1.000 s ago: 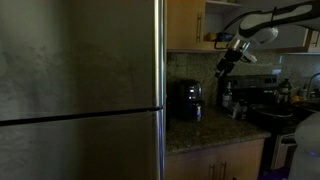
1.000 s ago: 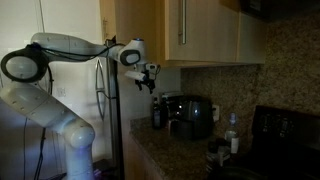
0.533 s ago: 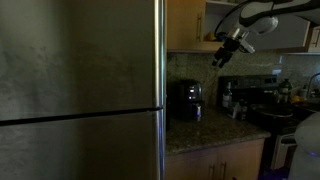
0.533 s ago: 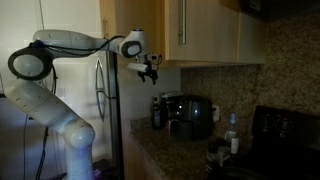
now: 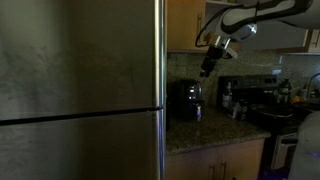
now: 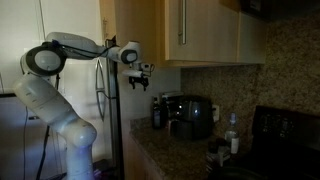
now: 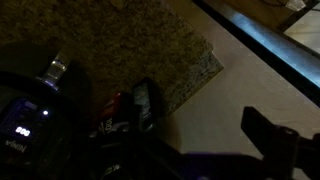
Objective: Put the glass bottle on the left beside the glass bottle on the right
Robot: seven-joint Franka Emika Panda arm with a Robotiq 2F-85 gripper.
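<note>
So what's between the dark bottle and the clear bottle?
A black appliance stands between the dark bottle and clear bottle, in an exterior view.

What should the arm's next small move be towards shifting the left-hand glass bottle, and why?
Probably lower the pincer toward the dark glass bottle standing left of the black countertop appliance. The pincer hangs high above the counter with nothing visibly in it, so it must come down before any grasp.

A dim kitchen held a tall steel fridge [image 5: 80,80], wooden wall cabinets [image 6: 205,30], a speckled granite bench [image 5: 205,133] and a mottled backsplash [image 6: 285,70].
</note>
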